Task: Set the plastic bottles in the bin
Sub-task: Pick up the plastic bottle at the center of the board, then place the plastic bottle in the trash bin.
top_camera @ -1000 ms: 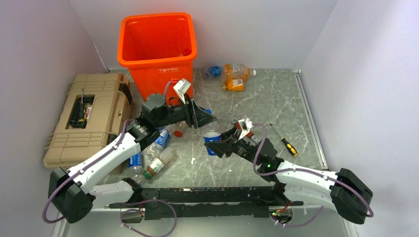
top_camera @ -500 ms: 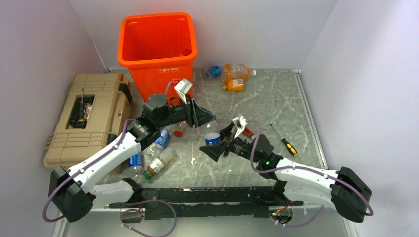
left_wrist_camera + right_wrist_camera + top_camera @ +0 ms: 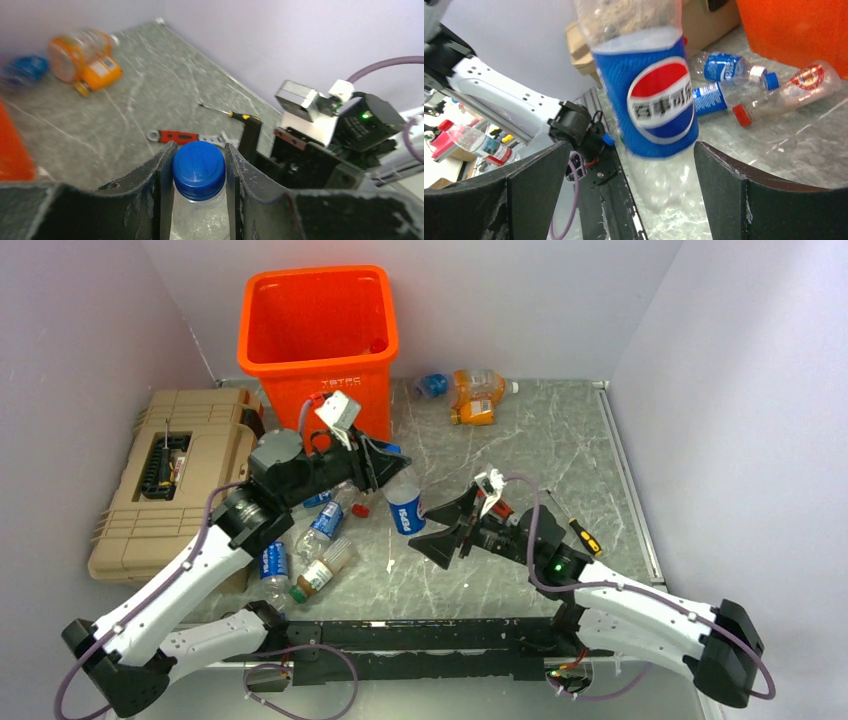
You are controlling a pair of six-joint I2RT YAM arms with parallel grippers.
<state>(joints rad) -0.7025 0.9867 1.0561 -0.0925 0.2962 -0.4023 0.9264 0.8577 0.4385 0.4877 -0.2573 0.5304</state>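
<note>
Left wrist: left gripper (image 3: 198, 148) pinches a Pepsi bottle (image 3: 405, 508) by the neck, right gripper (image 3: 420, 527) gapes empty; next, probably lift it over the bin (image 3: 320, 368) behind.

robot lab test cell: blank partition walls (image 3: 520, 300), marble-look tabletop (image 3: 540, 450), tan toolbox case (image 3: 205, 465).

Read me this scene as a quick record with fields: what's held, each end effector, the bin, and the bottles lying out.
Held item: Pepsi bottle, gripped at its blue cap
Left end effector: shut on the cap
Right end effector: open, fingers either side of the bottle, not touching
Bin: upright, rear left
Loose bottles: on the table beside the left arm
Orange bottles: lying at the rear
</note>
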